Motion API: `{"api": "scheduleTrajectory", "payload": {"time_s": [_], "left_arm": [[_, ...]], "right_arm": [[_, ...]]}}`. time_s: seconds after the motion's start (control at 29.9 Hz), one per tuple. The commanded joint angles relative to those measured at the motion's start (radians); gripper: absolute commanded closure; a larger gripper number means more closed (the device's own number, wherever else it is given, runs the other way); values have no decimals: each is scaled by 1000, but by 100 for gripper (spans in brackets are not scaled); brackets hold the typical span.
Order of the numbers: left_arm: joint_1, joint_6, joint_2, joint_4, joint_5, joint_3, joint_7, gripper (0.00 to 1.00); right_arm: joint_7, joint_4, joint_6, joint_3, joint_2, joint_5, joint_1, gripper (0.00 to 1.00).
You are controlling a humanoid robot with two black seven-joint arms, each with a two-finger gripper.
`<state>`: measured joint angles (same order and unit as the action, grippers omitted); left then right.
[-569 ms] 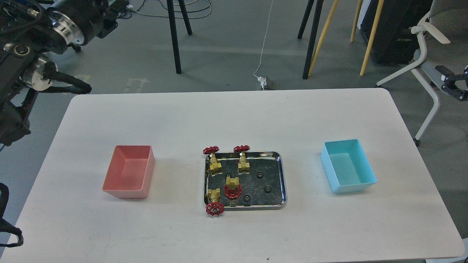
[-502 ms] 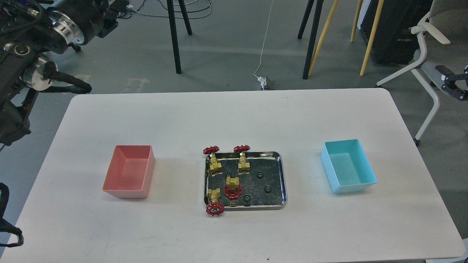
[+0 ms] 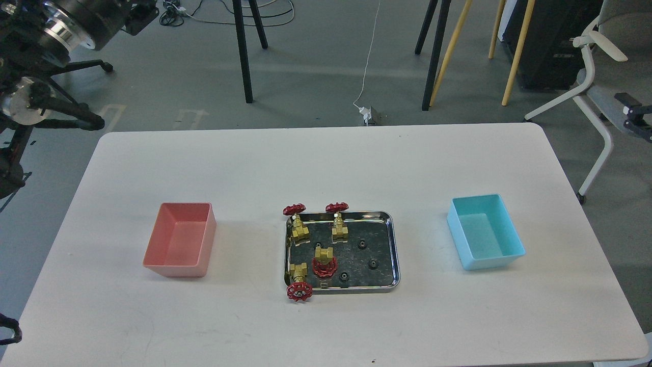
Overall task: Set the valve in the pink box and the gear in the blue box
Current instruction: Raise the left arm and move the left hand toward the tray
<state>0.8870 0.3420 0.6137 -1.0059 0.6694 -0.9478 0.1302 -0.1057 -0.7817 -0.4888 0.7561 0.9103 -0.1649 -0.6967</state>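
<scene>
Four brass valves with red handwheels lie in the left half of a steel tray (image 3: 393, 243): two at the back (image 3: 297, 228) (image 3: 338, 228), one in the middle (image 3: 324, 261), one at the front left corner (image 3: 299, 282). Several tiny black gears lie in the tray, such as one (image 3: 362, 244) and another (image 3: 373, 264). The pink box (image 3: 181, 240) stands empty to the tray's left. The blue box (image 3: 486, 232) stands empty to its right. My left gripper (image 3: 140, 12) is raised off the table's far left corner, dark and unclear. My right gripper (image 3: 636, 113) just shows at the right edge.
The white table (image 3: 326, 163) holds only the tray and two boxes. Behind it are black and wooden stand legs (image 3: 244, 56), a floor cable with a socket (image 3: 368, 113), and an office chair (image 3: 596, 92) at the right.
</scene>
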Motion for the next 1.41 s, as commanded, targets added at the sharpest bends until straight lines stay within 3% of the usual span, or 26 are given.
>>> {"api": "scheduleTrajectory", "payload": {"time_s": [0.0,0.37,0.64,0.84,0.94,1.2,1.37], "left_arm": [[4,25,-3,29,-28,0,8,0],[3,41,-3,-26,179,96,-7,0],[-40,37,11,-154,283,172,-15,0],[-69,28,21,-168,285,159,-9,0],[-85,28,15,-169,285,159,-4,0],[-83,22,-31,-168,285,152,-6,0],[-83,12,-37,-168,285,153,-7,0]], "right_arm": [[0,1,0,-6,48,-4,11,1],[-11,-24,0,-75,141,-38,48,1],[-190,-105,0,-77,223,-65,192,1],[-322,-117,0,-75,295,-59,341,1],[-362,-114,0,-75,300,-58,411,1],[-368,-111,0,-83,300,-13,545,1],[-370,-33,0,-83,300,44,624,1]]}}
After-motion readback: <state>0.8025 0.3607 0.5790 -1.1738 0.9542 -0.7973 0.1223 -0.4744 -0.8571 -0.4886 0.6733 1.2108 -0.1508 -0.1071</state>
